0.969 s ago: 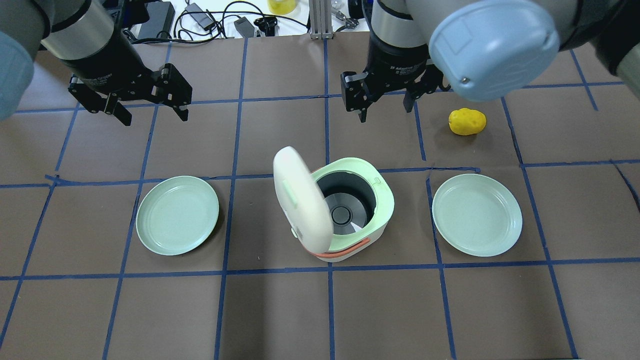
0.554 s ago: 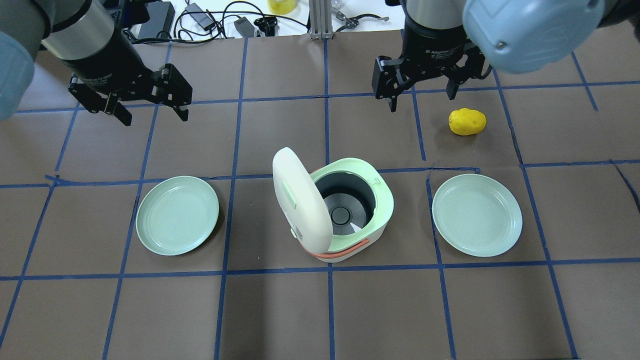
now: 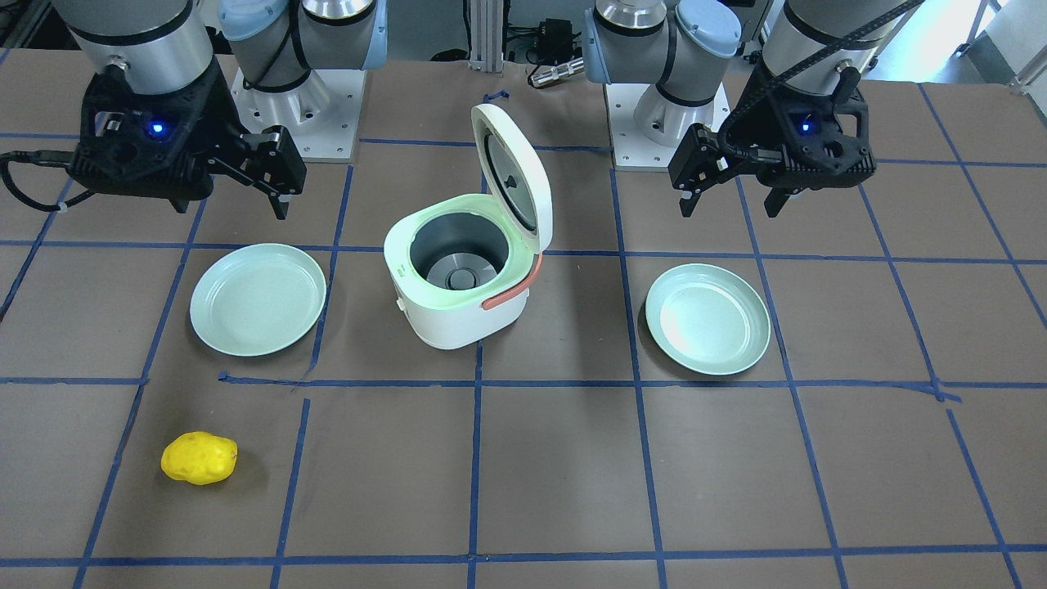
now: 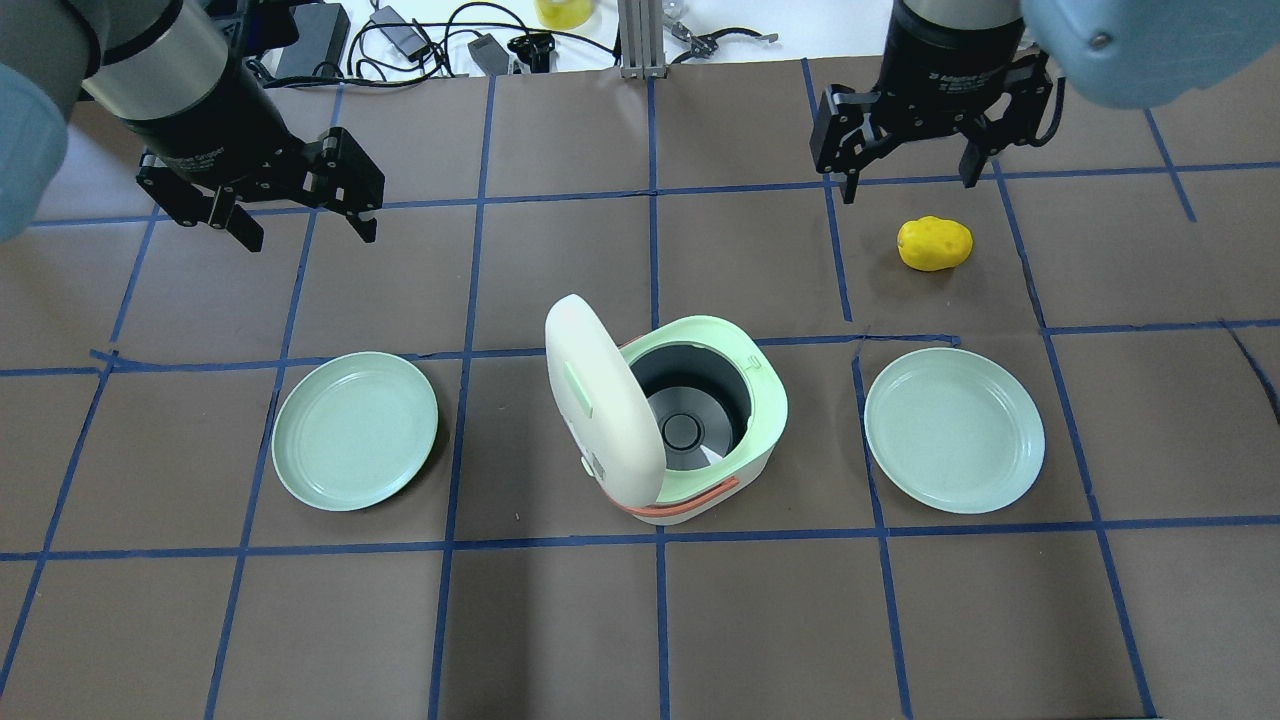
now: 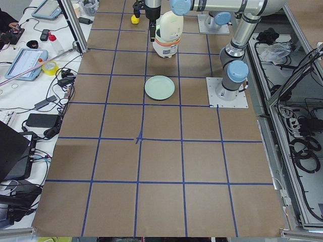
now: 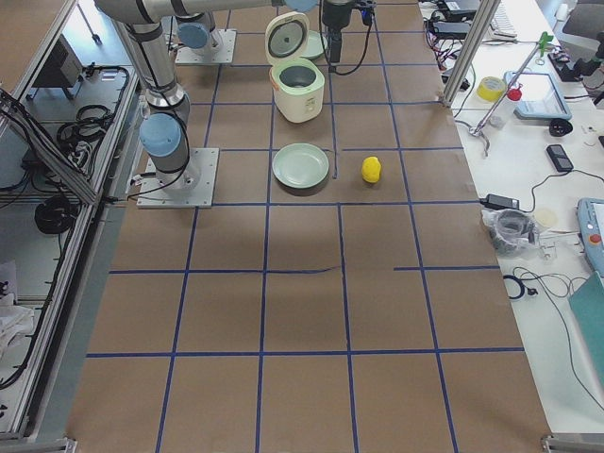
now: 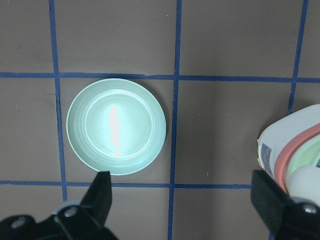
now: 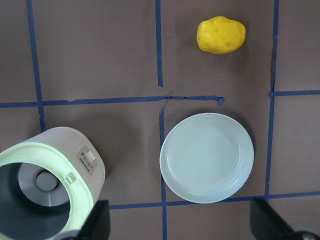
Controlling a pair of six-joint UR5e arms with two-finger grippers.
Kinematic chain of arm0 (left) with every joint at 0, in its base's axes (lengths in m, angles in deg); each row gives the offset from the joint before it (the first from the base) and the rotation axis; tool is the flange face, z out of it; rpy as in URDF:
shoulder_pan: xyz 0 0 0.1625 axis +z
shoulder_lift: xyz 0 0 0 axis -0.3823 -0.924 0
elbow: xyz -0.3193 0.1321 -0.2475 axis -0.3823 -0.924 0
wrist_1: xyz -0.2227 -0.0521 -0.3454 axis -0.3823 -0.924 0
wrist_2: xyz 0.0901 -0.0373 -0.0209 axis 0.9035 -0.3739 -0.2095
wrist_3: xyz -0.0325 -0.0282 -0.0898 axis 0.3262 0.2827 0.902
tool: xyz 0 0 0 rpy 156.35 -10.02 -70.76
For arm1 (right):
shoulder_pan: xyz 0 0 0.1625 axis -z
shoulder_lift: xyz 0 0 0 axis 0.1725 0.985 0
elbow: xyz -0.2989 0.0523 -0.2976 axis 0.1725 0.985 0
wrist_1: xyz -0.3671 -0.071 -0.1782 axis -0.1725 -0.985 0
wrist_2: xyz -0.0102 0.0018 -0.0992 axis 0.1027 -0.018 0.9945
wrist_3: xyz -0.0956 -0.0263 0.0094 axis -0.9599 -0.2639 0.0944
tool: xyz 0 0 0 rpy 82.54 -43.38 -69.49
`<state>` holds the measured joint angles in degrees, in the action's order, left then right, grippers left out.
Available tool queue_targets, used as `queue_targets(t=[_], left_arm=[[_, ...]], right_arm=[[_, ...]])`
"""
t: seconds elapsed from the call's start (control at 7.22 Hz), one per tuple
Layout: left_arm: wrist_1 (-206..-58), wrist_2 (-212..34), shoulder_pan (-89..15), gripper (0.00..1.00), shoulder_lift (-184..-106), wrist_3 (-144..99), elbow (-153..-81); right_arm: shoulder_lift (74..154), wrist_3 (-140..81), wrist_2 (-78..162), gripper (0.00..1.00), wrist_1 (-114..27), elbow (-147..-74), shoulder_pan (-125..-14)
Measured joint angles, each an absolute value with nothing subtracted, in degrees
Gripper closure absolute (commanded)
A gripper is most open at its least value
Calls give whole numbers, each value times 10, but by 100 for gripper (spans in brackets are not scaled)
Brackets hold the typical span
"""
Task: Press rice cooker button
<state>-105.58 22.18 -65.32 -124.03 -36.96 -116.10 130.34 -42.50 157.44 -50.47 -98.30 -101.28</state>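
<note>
The rice cooker (image 4: 765, 410) is seen at the middle of the surface (image 4: 640, 620) with its lid (image 4: 600, 400) raised, flanked by a left plate (image 4: 355, 430) and a right plate (image 4: 955, 430), each well apart from it. Nearer the far edge a yellow lump (image 4: 934, 243) lies. Above that edge the left gripper (image 4: 308, 234) and right gripper (image 4: 910, 188) are held with fingers spread, touching nothing.

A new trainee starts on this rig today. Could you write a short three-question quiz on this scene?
1. True or false: the rice cooker has its lid closed.
2. How many green plates lie on the table?
3. Fill in: the left tool and the right tool both have their jaws ____.
Key: 1 false; 2 two; 3 open.
</note>
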Motion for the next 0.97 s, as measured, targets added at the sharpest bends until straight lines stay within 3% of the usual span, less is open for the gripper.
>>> queue_targets(t=[0.97], left_arm=[[-1056, 222, -653, 0, -1240, -370, -1161]], right_arm=[[1315, -425, 1556, 0, -485, -978, -984]])
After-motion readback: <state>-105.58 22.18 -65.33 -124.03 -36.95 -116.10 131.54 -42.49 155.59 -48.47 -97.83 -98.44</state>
